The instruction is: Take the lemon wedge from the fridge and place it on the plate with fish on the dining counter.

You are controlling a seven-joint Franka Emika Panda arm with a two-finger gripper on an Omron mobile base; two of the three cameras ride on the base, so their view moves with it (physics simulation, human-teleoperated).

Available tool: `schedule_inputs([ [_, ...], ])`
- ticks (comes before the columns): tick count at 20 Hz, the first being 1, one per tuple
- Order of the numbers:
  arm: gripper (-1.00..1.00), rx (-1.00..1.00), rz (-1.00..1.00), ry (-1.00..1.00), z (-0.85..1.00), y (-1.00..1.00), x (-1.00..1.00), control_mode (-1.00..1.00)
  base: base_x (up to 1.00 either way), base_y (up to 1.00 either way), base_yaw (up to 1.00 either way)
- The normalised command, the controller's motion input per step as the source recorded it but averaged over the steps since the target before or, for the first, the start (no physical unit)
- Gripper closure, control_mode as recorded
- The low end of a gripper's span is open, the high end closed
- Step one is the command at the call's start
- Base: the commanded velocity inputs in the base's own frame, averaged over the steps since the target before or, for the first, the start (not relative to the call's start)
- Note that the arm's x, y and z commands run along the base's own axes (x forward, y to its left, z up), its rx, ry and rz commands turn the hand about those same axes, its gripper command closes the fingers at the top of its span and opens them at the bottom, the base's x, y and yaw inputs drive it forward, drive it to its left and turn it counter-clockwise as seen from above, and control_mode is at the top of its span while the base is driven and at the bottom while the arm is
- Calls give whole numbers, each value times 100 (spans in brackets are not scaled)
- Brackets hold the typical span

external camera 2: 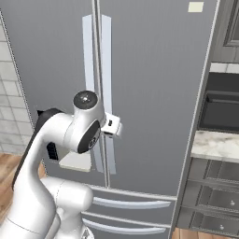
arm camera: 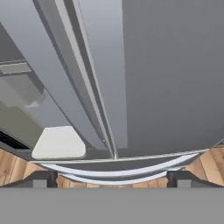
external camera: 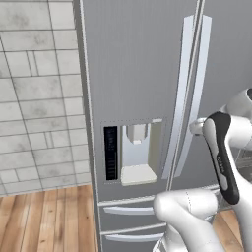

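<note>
The grey French-door fridge (external camera: 138,74) stands with both doors shut, so the lemon wedge is hidden. Two pale vertical handles (external camera: 189,88) flank the centre seam, and a water dispenser (external camera: 135,152) sits in the left door. My gripper (external camera 2: 112,125) is raised in front of the seam, close to the handles at about mid height. In the hand view the gripper (arm camera: 111,179) is open, its fingertips (arm camera: 41,179) far apart with nothing between them, looking down the doors (arm camera: 175,87) toward the drawer handles (arm camera: 122,173). The plate and the dining counter are out of view.
A tiled wall (external camera: 34,98) and wooden floor (external camera: 44,221) lie left of the fridge. To its right stand a dark built-in oven (external camera 2: 221,107) and dark drawers under a marble top (external camera 2: 217,144). Two grey bottom drawers (external camera 2: 130,203) sit under the doors.
</note>
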Motion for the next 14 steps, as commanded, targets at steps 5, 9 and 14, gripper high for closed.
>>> schedule_inputs([
  [5,-100,0,-1,0,0,-1,4,-100,0,0,0],
  [9,-100,0,0,0,0,0,0,-100,0,0,0],
  [14,-100,0,0,0,-9,0,-29,100,-60,-12,0],
])
